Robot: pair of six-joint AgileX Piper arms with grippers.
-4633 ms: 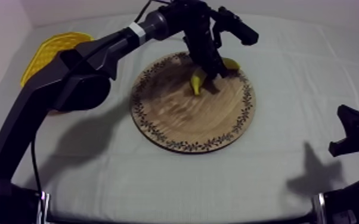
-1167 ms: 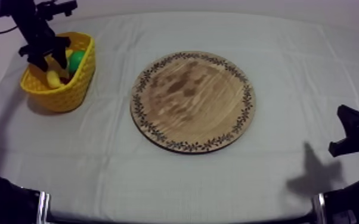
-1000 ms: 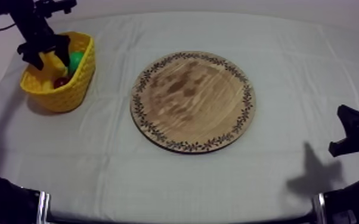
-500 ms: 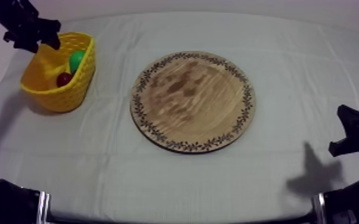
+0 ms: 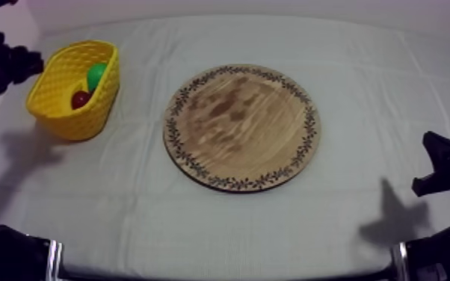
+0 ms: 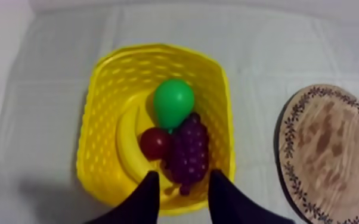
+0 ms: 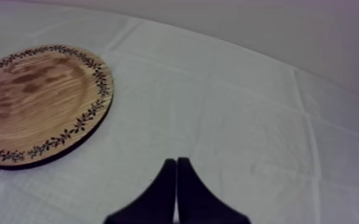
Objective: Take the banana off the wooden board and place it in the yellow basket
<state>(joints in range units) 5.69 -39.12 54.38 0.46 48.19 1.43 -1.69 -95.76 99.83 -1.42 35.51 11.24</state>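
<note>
Banana in the basket: the banana lies curled along the bottom of the yellow basket at the left side of the counter, beside a green pear, a small red fruit and a bunch of grapes. The round wooden board sits bare at the middle of the cloth, well apart from the basket.

The left hand is raised off to the left of the basket with its two black fingers partly open and nothing between them. The right hand rests at its own side of the counter beyond the board, fingers pressed together into a narrow wedge and holding nothing.

By the look of it the task is all but done, with only the left arm's retreat remaining. Little risk lies in that retreat. The parted fingers are already well clear of the basket's rim, and only a low swing back could catch the woven wall. The basket looks light, so a snag would likely drag or tip it and spill the fruit onto the cloth. Staying high through any swing would probably avoid that.
</note>
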